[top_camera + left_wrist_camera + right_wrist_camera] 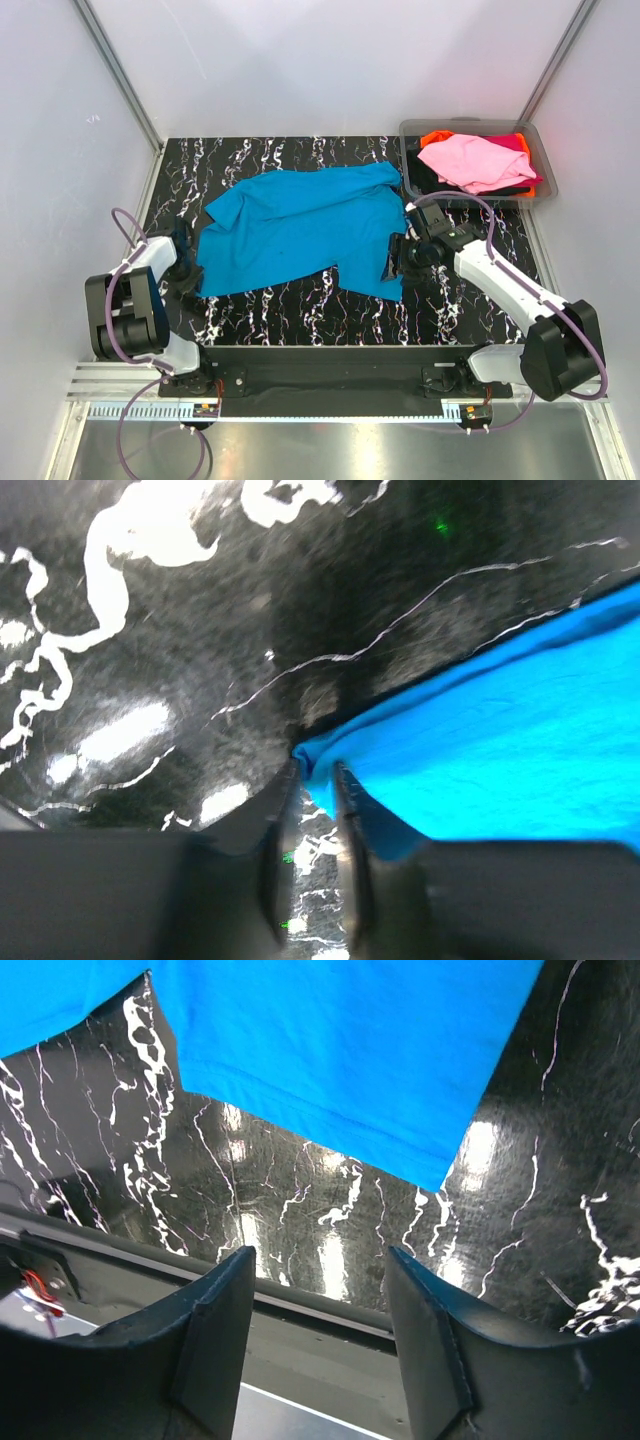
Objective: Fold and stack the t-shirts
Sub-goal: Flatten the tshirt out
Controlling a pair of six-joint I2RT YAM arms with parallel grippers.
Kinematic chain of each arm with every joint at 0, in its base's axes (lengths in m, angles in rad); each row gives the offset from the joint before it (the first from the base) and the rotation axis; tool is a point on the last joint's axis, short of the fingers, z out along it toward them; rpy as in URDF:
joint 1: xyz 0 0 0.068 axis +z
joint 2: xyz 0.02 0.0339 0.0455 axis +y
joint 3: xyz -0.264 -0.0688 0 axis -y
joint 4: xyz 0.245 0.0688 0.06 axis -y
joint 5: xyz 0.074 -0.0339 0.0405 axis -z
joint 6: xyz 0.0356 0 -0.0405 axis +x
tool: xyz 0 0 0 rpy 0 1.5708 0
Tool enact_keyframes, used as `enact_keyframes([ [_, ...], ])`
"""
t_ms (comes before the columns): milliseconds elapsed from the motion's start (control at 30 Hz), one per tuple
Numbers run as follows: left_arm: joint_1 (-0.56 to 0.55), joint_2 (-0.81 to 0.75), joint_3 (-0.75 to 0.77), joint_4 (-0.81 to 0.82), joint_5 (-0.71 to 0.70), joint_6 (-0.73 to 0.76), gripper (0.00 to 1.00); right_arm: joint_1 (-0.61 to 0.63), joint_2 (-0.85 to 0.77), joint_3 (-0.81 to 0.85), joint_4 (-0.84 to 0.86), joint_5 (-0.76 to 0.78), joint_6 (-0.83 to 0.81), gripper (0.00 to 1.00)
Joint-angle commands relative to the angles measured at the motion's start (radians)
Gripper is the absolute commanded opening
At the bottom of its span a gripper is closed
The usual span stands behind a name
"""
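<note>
Left claw is closed to a narrow slit, low over the black marbled worktop. The lower left corner of the turquoise t-shirt is nipped between its fingertips, and the rest of the cloth runs away to the right in the left wrist view. Right claw is spread wide with nothing between its fingers; bare worktop shows in the gap. In the top view it sits at the shirt's right edge. In the right wrist view the hem and one corner lie just beyond the tips, not touching them. The shirt lies opened out and rumpled across the middle of the worktop, between the two claws. Clear grey bin at the far right corner holds a pink t-shirt on top, with orange cloth, magenta cloth and black cloth showing beneath it.
</note>
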State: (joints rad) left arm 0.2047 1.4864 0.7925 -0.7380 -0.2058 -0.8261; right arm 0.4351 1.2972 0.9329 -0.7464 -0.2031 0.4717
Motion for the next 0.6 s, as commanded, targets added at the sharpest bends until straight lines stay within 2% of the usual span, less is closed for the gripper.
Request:
enact_keyframes([
  [0, 0.015, 0.049, -0.009, 0.072, -0.040, 0.045, 0.11, -0.013, -0.007, -0.014, 0.016, 0.013, 0.082, 0.63],
  [33, 0.016, 0.052, -0.003, 0.071, -0.020, 0.065, 0.02, -0.028, -0.001, -0.019, 0.018, 0.011, 0.100, 0.64],
  [67, 0.016, 0.052, 0.002, 0.069, -0.006, 0.076, 0.00, -0.044, 0.008, -0.025, 0.018, 0.008, 0.137, 0.65],
  [267, -0.008, -0.101, -0.024, 0.066, 0.068, 0.108, 0.00, -0.157, 0.059, -0.133, 0.070, -0.042, 0.278, 0.63],
  [567, -0.110, -0.339, -0.133, 0.042, 0.117, 0.097, 0.00, -0.157, 0.071, -0.220, 0.122, 0.017, 0.404, 0.52],
])
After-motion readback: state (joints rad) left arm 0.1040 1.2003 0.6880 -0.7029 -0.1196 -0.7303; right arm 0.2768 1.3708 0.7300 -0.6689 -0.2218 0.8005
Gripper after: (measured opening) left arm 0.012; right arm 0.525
